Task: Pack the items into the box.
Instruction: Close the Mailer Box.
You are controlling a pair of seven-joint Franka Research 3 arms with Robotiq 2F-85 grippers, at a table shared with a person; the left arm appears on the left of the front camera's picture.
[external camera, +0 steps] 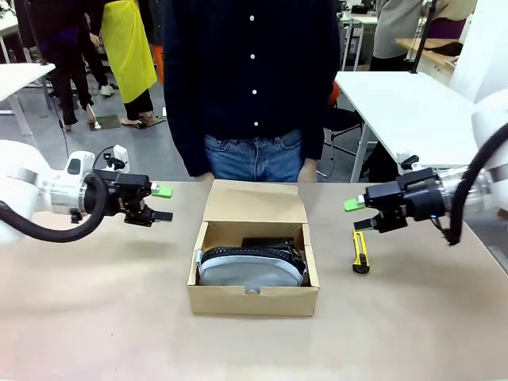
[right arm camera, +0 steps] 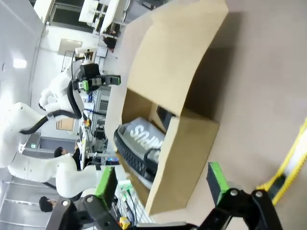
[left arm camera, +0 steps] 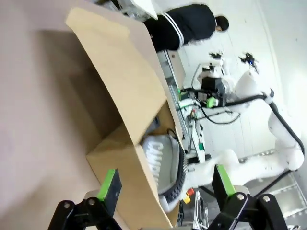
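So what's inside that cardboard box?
A grey pouch fills most of the box. Behind it, by the far wall, part of a black stapler shows. The pouch covers the rest of the stapler and the box floor.

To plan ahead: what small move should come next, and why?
Probably fold the raised flap of the box shut: the grey pouch and black stapler already lie inside, and the left gripper and right gripper both hang open, empty.

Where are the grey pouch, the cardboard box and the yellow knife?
grey pouch (external camera: 250,271), front view, its grey side.
cardboard box (external camera: 252,300), front view, its near wall.
yellow knife (external camera: 361,255), front view, its handle.
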